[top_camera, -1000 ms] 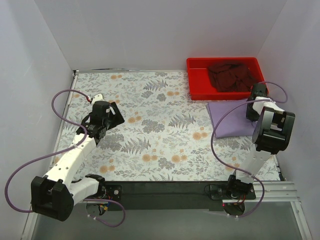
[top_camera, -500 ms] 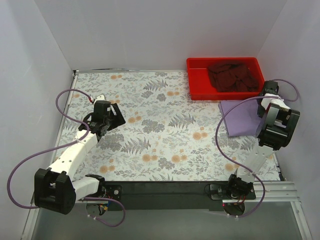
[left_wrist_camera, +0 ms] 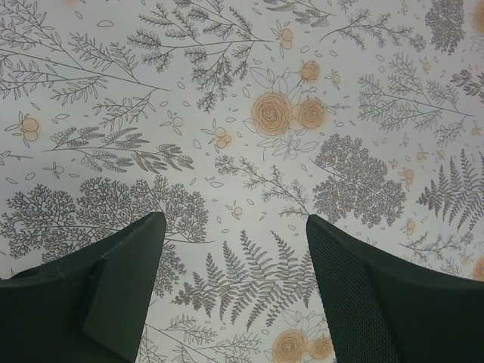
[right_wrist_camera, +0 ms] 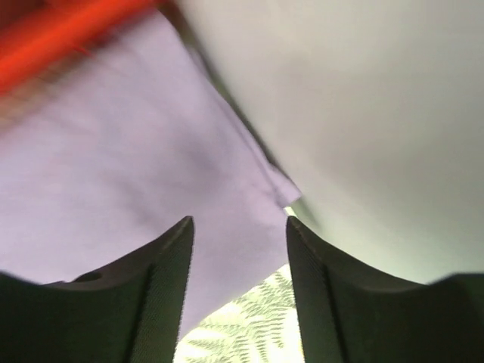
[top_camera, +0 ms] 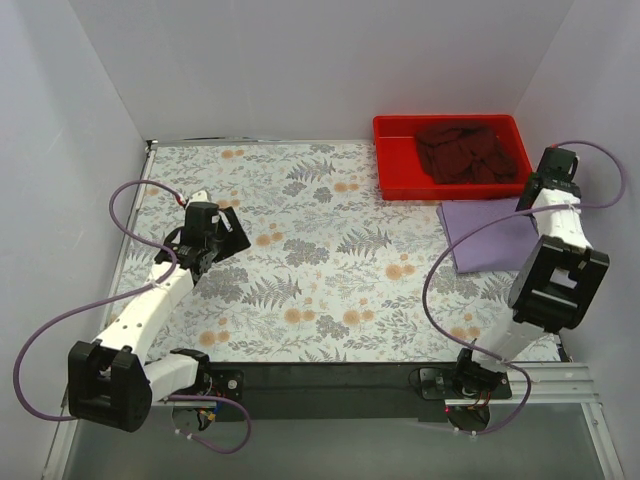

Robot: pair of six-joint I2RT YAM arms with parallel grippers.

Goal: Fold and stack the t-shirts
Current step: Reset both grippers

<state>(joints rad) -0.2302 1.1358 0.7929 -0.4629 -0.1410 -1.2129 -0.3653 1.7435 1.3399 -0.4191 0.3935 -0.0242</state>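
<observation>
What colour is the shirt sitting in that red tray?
The t-shirt in the tray is dark maroon, plain with no print; the top external view shows it best.

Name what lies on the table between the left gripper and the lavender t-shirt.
Nothing lies there. Between the left gripper and the lavender t-shirt there is only bare floral table cover, as the top external view shows.

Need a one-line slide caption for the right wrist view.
Open right gripper above the folded pale lavender cloth t-shirt, red plastic tray edge behind.

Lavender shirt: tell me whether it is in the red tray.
No, the lavender shirt lies on the table, outside the red tray.
</observation>
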